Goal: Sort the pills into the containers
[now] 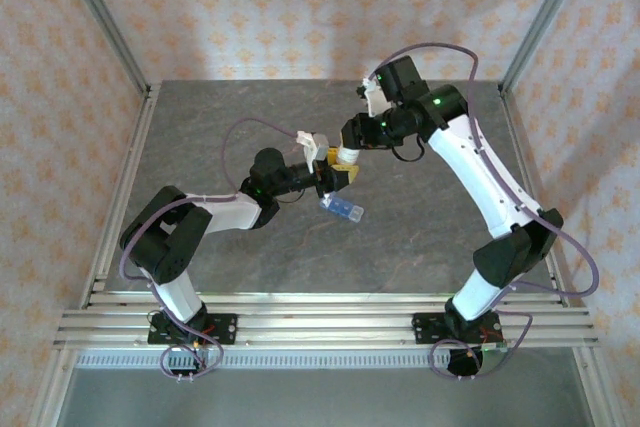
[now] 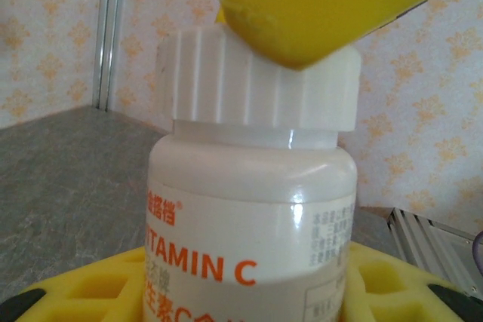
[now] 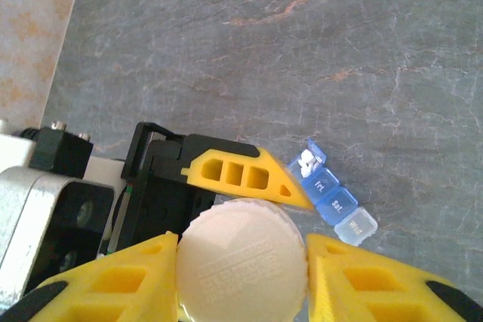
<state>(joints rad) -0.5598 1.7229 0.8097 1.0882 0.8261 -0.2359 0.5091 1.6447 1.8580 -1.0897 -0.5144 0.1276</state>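
Table (image 1: 250, 127) first: flat grey slab, matte, veined like slate. Over its middle, left gripper (image 2: 241, 295), blocky yellow foam fingers (image 2: 83, 292) closed on a bottle (image 2: 249, 209): smooth glossy white plastic, round, standing straight up in the left wrist view, orange "VITAMIN C" print on its label. Right gripper (image 3: 240, 245) clamped from above on the cap (image 3: 241, 262): white, round, ribbed around the edge, embossed on top, yellow fingers (image 3: 113, 284) pressed to both sides. On the table just beside the bottle, apart from both grippers, pill box (image 3: 332, 197): small flat strip of translucent blue compartments, paler at one end. Lying flat, long axis diagonal in the top view, upper left to lower right. Upper-left end lid tipped open, something white inside, too small to tell.
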